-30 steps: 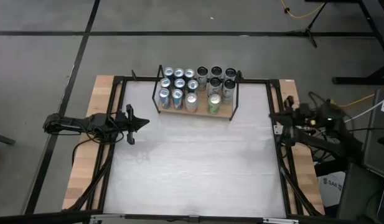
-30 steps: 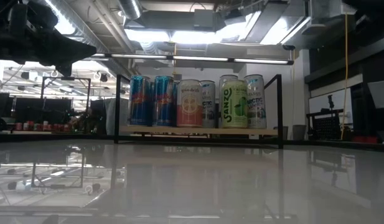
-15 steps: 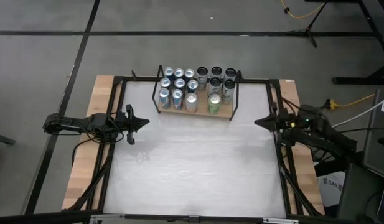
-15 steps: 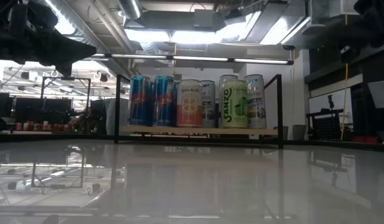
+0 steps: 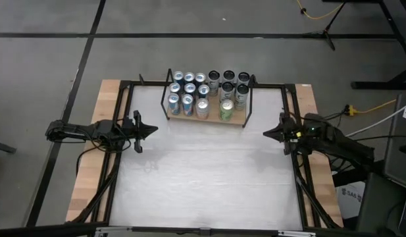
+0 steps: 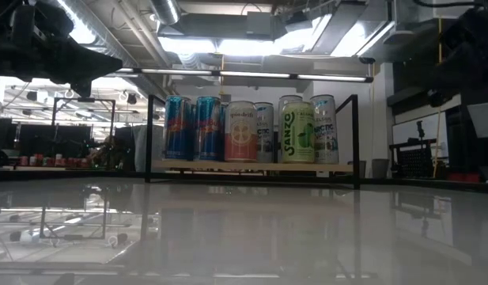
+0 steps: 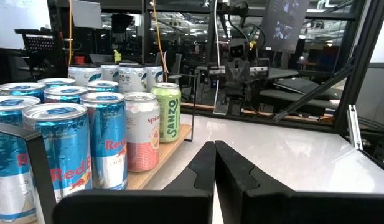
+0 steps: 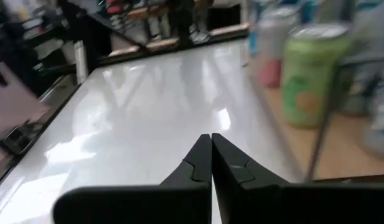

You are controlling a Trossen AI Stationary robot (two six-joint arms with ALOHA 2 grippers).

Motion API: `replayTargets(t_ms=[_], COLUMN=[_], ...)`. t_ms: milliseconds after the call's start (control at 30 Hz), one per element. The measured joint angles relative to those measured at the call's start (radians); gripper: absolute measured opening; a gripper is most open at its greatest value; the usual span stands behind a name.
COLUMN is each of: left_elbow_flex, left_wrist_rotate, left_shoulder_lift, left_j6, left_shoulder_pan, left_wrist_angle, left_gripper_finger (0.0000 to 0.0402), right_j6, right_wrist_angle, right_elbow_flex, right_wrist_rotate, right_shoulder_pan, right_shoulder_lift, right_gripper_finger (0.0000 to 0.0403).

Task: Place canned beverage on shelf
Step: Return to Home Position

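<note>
**The shelf (image 5: 238,120) is stocked and both arms are out at the sides**

The green Sanzo can (image 5: 226,109) stands upright in the shelf's front row, just beside the white-and-pink Spindrift can (image 5: 202,108). Blue Red Bull cans (image 5: 174,104) fill the end toward the left arm, and paler cans stand behind. Like cans stand together, which I judge is meant to keep the rows tidy and the labels readable. The shelf sits at the far edge of the white counter (image 5: 209,178), and no can stands loose on the counter, so the placing looks done. The right tool (image 5: 268,132) hangs at the counter's right edge, well apart from the shelf's wire end frame (image 6: 356,142), clenched on nothing. The left tool (image 5: 152,130) waits at the left edge, likewise clenched and empty. Parked there, neither arm is likely to knock the cans
</note>
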Motion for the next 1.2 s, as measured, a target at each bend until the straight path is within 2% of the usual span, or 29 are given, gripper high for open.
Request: replayTargets(t_ms=[167, 267, 500, 800, 1200], left_elbow_flex=[0.0, 0.0, 0.0, 0.0, 0.0], left_wrist_rotate=[0.0, 0.0, 0.0, 0.0, 0.0], left_shoulder_lift=[0.0, 0.0, 0.0, 0.0, 0.0], left_j6=[0.0, 0.0, 0.0, 0.0, 0.0], left_shoulder_pan=[0.0, 0.0, 0.0, 0.0, 0.0], left_wrist_angle=[0.0, 0.0, 0.0, 0.0, 0.0], left_gripper_finger=[0.0, 0.0, 0.0, 0.0, 0.0], right_j6=[-0.002, -0.003, -0.002, -0.003, -0.004], right_wrist_angle=[0.0, -0.005, -0.004, 0.164, 0.21], right_elbow_flex=[-0.017, -0.019, -0.019, -0.019, -0.018], right_wrist_rotate=[0.044, 0.109, 0.207, 0.189, 0.152], right_shoulder_pan=[0.113, 0.173, 0.241, 0.243, 0.242], right_shoulder_lift=[0.0, 0.0, 0.0, 0.0, 0.0], right_gripper_finger=[0.0, 0.0, 0.0, 0.0, 0.0])
